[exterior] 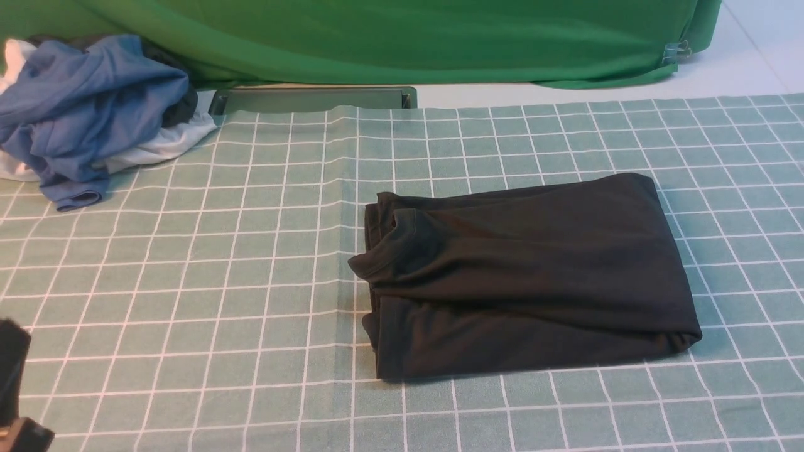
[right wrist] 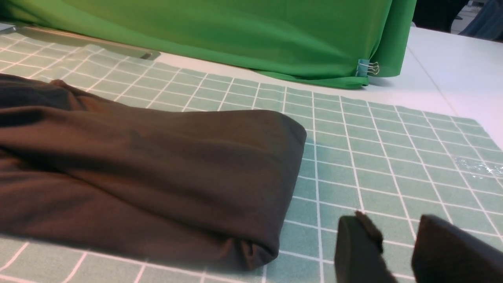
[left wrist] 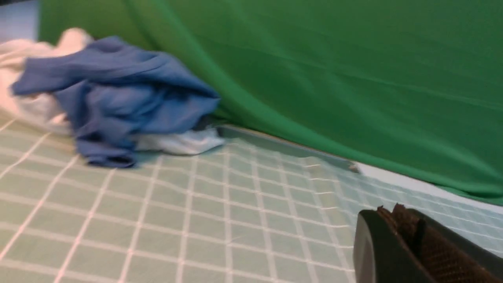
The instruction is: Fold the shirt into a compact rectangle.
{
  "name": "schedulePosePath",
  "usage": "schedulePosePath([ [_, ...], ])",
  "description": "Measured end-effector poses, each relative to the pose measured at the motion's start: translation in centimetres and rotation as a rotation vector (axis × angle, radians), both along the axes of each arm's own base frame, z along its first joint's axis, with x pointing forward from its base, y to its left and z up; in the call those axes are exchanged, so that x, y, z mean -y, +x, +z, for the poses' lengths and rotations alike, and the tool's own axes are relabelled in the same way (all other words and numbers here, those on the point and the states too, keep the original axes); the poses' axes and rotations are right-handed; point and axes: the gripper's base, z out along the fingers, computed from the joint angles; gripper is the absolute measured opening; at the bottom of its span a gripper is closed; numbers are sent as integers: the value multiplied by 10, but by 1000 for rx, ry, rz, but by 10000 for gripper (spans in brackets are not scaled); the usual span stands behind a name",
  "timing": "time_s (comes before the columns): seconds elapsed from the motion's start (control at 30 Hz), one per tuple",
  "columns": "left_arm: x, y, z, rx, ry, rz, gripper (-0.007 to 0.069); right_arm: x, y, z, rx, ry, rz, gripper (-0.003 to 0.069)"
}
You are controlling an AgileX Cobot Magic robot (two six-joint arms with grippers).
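Black T-shirt lies folded into a thick, roughly rectangular bundle on the green checked tablecloth, a little right of the middle in the front view. Its collar end faces the robot's left, where the layers bunch up and the edges sit uneven; the fold on the robot's right is smooth and rounded. No print or label shows on the upper face. Neither arm touches it.

At the far left of the cloth sits a crumpled heap of clothes: a blue garment on top of a white garment, with a bit of something dark behind. It is well apart from the shirt. A green backdrop cloth hangs along the far side, and a flat grey-green bar lies at its foot, partly under the tablecloth's far edge. A binder clip pinches the backdrop's right corner, beyond which the white tabletop is bare.

The left gripper shows at the near left corner of the front view, well above the cloth, its jaws pressed together on nothing. The right gripper appears only in its own wrist view, well short of the shirt and clear of it; its jaws stand partly apart with only tablecloth seen in the gap.
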Motion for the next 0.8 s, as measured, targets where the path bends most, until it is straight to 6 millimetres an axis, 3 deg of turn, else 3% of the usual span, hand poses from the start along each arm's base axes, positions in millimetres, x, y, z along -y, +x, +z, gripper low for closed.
schedulePosePath([
  [0.1,-1,-1,-13,-24,-9,27,17,0,0,0,0,0,0,238],
  [0.33,-1,-2,-23,-126,-14,26,17,0,0,0,0,0,0,238],
  [0.8,-1,-2,-26,-160,-15,26,17,0,0,0,0,3,-1,238],
])
